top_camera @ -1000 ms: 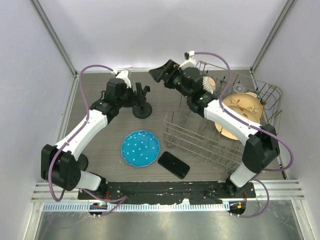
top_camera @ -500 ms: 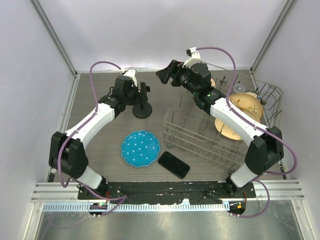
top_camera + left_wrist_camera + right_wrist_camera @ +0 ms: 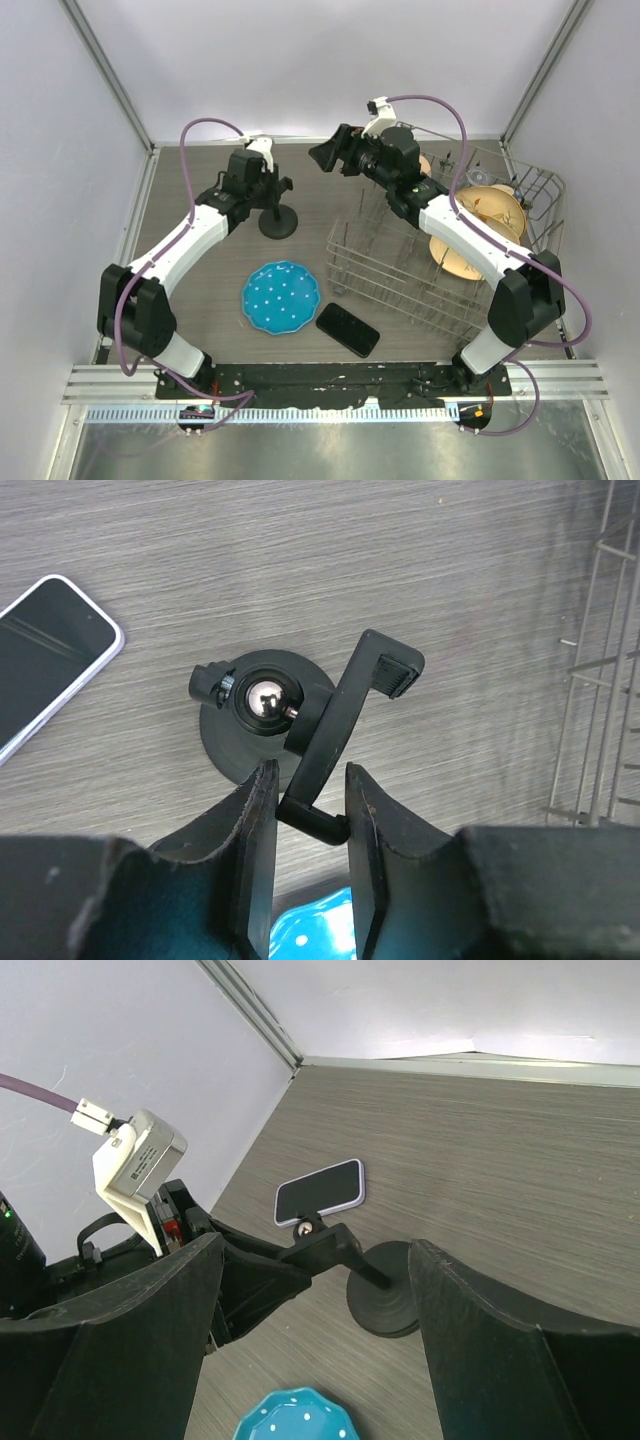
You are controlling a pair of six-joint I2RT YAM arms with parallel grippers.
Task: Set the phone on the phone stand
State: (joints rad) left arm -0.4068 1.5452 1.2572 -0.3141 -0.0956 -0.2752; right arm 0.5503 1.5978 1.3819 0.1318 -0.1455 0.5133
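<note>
Phone (image 3: 348,329) lies flat, dark face up, toward the back left of the tabletop (image 3: 215,315). It sits just left of the phone stand, well apart from the wire dish rack. Left end effector (image 3: 311,778) pinches the stand's cradle arm, jaws nearly closed on it. Right end effector (image 3: 318,1250) hovers above, spread wide, empty. Grey wood-grain surface; pale walls (image 3: 300,60).

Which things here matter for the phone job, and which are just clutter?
For the job: phone, phone stand, left gripper clamped on the stand.
Lying about: blue plate, wire rack, plates standing in it.
</note>
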